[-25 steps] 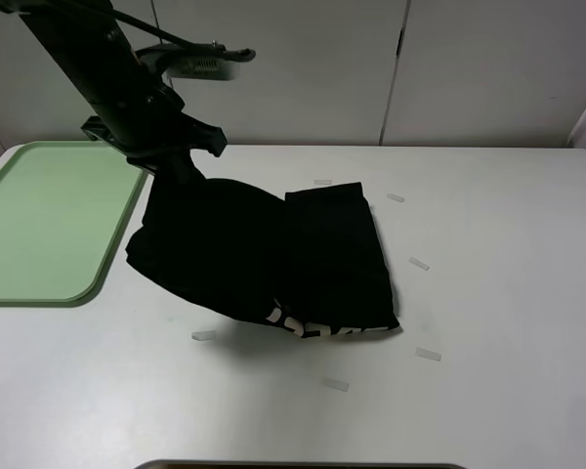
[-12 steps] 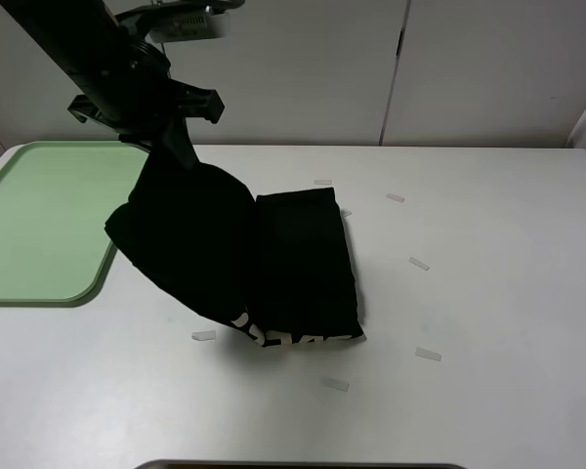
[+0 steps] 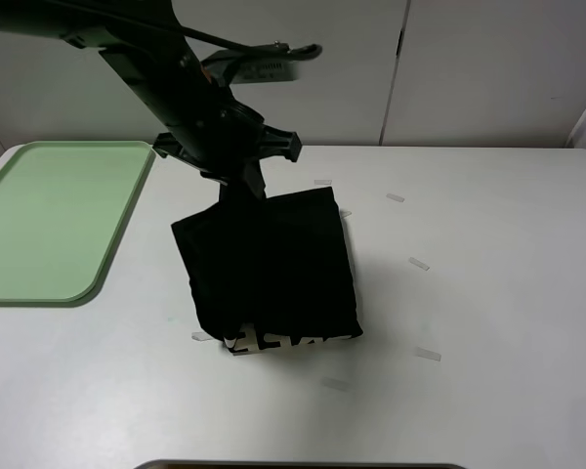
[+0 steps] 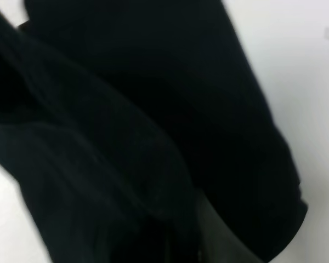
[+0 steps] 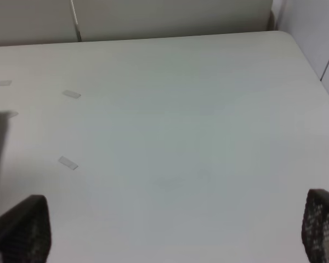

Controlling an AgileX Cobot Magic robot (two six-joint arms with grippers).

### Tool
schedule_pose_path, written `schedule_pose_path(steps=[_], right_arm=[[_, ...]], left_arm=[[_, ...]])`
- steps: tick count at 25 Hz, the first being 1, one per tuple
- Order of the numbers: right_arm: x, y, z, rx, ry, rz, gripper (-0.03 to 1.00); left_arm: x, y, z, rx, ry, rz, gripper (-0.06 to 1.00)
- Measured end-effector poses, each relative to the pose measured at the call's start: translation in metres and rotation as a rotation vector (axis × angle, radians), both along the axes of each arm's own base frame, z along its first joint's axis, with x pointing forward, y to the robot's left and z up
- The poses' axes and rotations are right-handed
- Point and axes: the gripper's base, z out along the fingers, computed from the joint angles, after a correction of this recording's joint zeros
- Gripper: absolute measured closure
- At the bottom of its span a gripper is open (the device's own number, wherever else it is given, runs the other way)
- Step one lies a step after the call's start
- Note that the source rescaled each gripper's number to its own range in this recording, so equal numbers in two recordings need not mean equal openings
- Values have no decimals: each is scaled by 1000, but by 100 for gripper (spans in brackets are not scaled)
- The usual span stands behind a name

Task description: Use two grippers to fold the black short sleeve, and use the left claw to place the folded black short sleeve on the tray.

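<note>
Pinching the far edge of the black short sleeve (image 3: 269, 269), the left claw (image 3: 242, 184) is clenched on cloth. The shirt drapes from the jaws onto the table (image 3: 488, 293), beside the tray (image 3: 49, 225) and apart from its rim. Its long axis runs from the jaws toward the near table edge, roughly parallel to the tray's nearer rim, with the pale letters at the near end. Right gripper (image 5: 170, 233) is spread wide and empty, apparently beyond the shirt from the tray, so the left arm is nearer. Versus half a second ago, the claw has swung away from the tray's far corner and the hanging flap has moved in toward the folded half.
</note>
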Motion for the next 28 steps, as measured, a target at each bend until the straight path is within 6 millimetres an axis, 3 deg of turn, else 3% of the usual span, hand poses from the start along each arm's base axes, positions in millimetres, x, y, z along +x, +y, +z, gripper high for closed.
schedule_pose_path(steps=[8,23,26,28], right_arm=[[0,0,0,0,0,0,-3],[0,0,0,1,0,1,-3],[0,0,0,1,0,1,-3],[0,0,0,1,0,1,-3]], left_arm=[[2,-28,-24,-72,-17,20,93],[10,-38,-43,-115,-47,61,92],[11,-38,-42,-120,-55,63,85],[11,-38,-42,-121,-57,64,72]])
